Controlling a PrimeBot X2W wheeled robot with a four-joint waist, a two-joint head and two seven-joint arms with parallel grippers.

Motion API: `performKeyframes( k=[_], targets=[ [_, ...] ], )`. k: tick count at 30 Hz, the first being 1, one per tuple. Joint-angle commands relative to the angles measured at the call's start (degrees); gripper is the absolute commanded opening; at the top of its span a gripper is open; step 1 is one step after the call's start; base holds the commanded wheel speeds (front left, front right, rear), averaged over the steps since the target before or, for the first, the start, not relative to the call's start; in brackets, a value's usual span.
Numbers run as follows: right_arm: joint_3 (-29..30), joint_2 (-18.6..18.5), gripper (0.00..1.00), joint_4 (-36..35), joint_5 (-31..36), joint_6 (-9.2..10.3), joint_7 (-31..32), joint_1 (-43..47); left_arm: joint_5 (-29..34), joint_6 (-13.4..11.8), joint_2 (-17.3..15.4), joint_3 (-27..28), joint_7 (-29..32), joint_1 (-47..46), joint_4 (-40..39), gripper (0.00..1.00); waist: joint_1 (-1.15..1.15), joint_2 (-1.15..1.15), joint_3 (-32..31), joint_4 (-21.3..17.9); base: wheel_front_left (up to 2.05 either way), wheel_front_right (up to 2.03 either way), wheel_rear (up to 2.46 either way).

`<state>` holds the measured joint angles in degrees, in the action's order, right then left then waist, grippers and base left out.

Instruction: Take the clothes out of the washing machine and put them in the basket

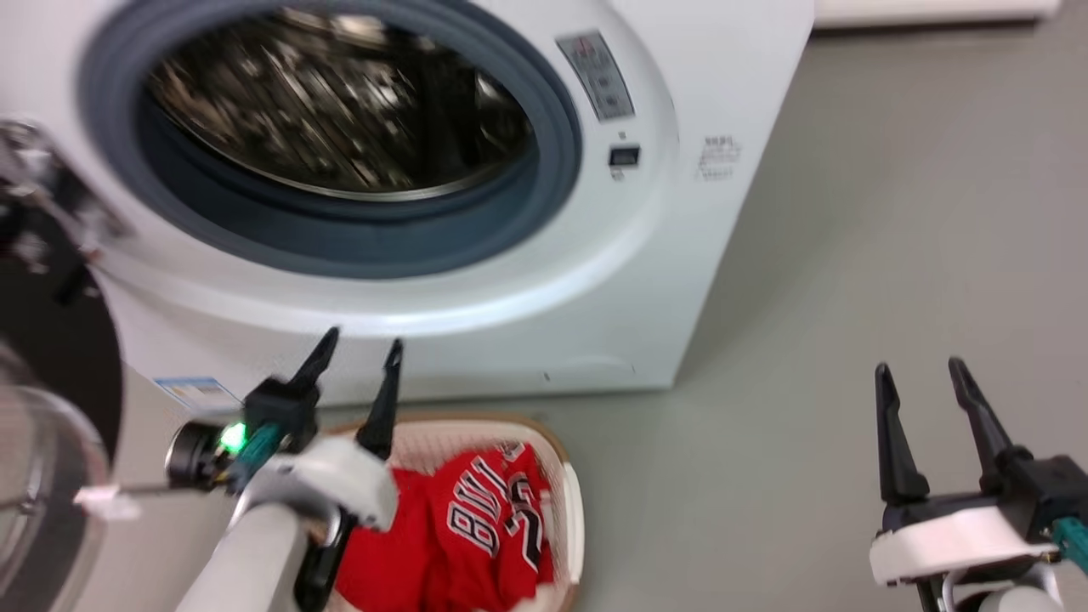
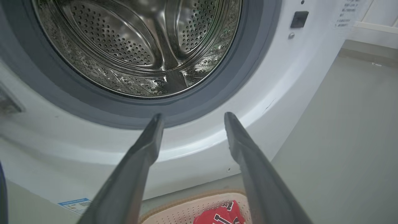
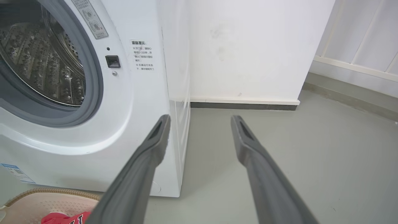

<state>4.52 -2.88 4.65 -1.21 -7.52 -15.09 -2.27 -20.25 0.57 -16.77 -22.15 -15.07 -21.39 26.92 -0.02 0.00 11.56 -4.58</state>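
Note:
The white washing machine [image 1: 476,280] stands ahead with its port open; its steel drum [image 2: 140,46] holds no cloth that I can see. Red clothes [image 1: 476,527], the lettered jersey on top, lie in the cream basket [image 1: 571,510] on the floor in front of the machine. My left gripper [image 1: 361,350] hangs open above the basket's left end, fingers pointing at the machine's front, nothing between them. My right gripper [image 1: 920,370] is open over bare floor to the right. The basket's rim [image 3: 46,190] and a bit of red cloth [image 3: 62,217] appear at the lower left of the right wrist view.
The glass door [image 1: 42,442] hangs open at the far left. Grey floor [image 1: 892,212] spreads to the right of the machine. A white wall with a dark skirting [image 3: 242,106] stands behind, and a pale railing [image 3: 357,67] runs at the far right.

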Motion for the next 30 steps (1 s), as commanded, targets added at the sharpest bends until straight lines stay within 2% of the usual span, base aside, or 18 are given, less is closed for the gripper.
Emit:
performKeyframes(
  k=[1,7,11,18,24,30],
  targets=[
    [0.0,0.0,1.0,0.1,-0.2,0.06,-0.1,1.6,0.6,-0.8,0.0,2.2,-0.1,3.9,-3.4,1.0,0.02,0.0,-6.0,3.0,0.0,0.0,0.0],
    [-1.5,0.0,1.0,-1.8,-0.9,0.06,-0.1,3.9,3.9,-3.7,0.6,10.5,-0.1,14.2,-15.1,1.0,0.02,0.0,-10.3,4.4,0.0,0.0,0.0],
    [-2.0,0.0,1.0,-3.1,-1.2,0.06,-0.1,5.2,4.8,-4.1,2.1,14.4,-0.1,18.8,-18.9,1.0,0.02,0.0,-12.0,4.6,0.0,0.0,0.0],
    [-0.9,0.0,1.0,-4.3,-2.5,0.05,-0.1,7.5,6.9,-3.5,5.8,19.6,-0.1,25.2,-22.6,1.0,0.02,0.0,-14.4,3.9,0.0,0.0,0.0],
    [-1.6,0.0,1.0,-4.4,-3.2,0.05,-0.1,9.2,11.8,-1.8,7.1,20.8,-0.1,28.5,-24.4,1.0,0.02,0.0,-15.8,2.8,0.0,0.0,0.0],
    [-2.0,0.0,1.0,-3.9,-3.1,0.05,-0.1,10.6,14.7,-1.8,8.5,22.0,-0.1,30.2,-24.3,1.0,0.02,0.0,-16.5,2.5,0.0,0.0,0.0]
  ],
)
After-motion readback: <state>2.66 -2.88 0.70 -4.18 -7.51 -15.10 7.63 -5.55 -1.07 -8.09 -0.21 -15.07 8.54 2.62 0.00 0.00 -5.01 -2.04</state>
